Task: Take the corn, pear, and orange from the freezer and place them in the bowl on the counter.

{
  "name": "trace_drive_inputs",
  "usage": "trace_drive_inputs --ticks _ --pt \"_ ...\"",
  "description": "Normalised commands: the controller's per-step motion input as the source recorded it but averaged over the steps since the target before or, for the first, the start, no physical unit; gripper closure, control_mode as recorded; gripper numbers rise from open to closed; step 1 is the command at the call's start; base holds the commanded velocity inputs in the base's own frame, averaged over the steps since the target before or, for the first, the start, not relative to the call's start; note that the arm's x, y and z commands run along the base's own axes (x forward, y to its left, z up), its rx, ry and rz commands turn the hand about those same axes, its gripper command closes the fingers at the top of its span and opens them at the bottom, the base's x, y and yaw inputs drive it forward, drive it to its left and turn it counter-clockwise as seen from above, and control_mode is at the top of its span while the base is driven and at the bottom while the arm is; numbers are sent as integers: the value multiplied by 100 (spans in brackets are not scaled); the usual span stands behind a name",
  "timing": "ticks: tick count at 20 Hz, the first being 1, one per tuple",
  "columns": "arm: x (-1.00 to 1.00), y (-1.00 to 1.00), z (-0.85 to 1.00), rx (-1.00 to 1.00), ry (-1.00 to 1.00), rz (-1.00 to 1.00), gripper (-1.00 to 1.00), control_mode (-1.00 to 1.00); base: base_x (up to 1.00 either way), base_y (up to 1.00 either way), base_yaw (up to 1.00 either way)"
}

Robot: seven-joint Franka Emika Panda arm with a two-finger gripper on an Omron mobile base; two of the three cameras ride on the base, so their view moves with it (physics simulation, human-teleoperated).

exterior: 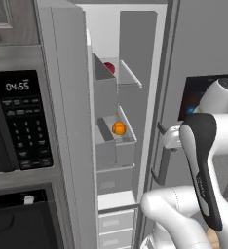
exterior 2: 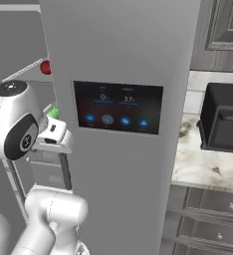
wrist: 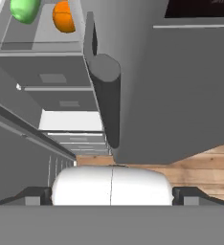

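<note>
The freezer (exterior: 135,73) stands open, its white shelves exposed. The orange (exterior: 119,128) rests on a middle shelf inside, with a small red item (exterior: 109,67) on the shelf above. In the hand view the orange (wrist: 63,16) sits at the top left beside a green fruit (wrist: 24,9), well apart from the jaws (wrist: 112,195), which hang low near the door's vertical handle (wrist: 106,103). The jaws are open and empty. The marbled bench (exterior 2: 208,167) lies right of the freezer.
</note>
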Motion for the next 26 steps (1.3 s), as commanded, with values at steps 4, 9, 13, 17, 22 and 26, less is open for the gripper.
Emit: trace_drive_inputs --ticks 4,9,13,17,22,26 --pt "0 0 0 0 0 0 -100 100 44 4 0" --pt "0 0 0 0 0 0 -100 100 12 53 0" --pt "0 0 0 0 0 0 -100 100 31 61 0" --pt "0 0 0 0 0 0 -100 100 31 52 4" --pt "0 0 0 0 0 0 -100 100 34 59 8" --pt "0 0 0 0 0 0 -100 100 36 65 11"
